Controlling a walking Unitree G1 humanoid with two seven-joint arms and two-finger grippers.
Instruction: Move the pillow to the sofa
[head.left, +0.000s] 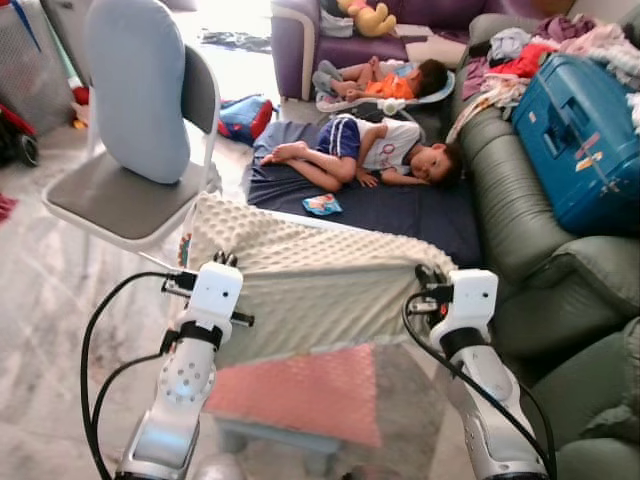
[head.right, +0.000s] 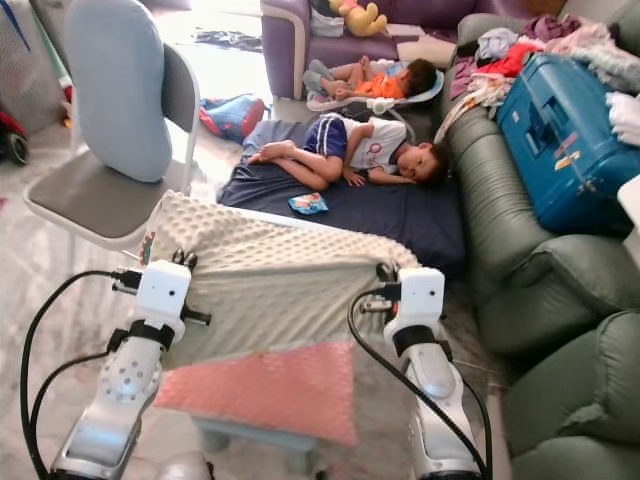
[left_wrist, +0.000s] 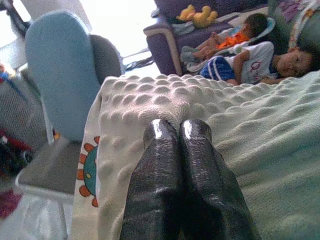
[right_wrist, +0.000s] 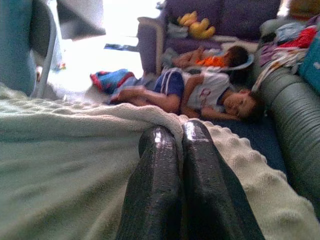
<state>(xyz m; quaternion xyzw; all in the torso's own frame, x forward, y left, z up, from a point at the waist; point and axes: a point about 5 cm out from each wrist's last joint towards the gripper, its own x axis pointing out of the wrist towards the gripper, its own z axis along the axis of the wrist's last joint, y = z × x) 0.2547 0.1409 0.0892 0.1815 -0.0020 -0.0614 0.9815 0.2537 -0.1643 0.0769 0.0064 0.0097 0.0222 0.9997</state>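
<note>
A cream, bumpy pillow (head.left: 310, 265) with a pale green side is held up in front of me, spanning the gap between both arms. My left gripper (head.left: 226, 259) is shut on its left top corner, near a sun print (left_wrist: 89, 167). My right gripper (head.left: 426, 273) is shut on its right top corner. In both wrist views the black fingertips (left_wrist: 165, 131) (right_wrist: 197, 131) lie pressed together on the fabric. The grey-green sofa (head.left: 515, 205) runs along the right. It carries a blue suitcase (head.left: 585, 140) and piled clothes (head.left: 520, 60).
A pink padded surface (head.left: 300, 395) lies below the pillow. A grey chair (head.left: 125, 205) with a light blue cushion (head.left: 140, 90) stands left. One child (head.left: 385, 150) lies on a dark blue mat (head.left: 420, 210) beside the sofa, another (head.left: 395, 80) in a bouncer. A purple sofa (head.left: 300, 40) is behind.
</note>
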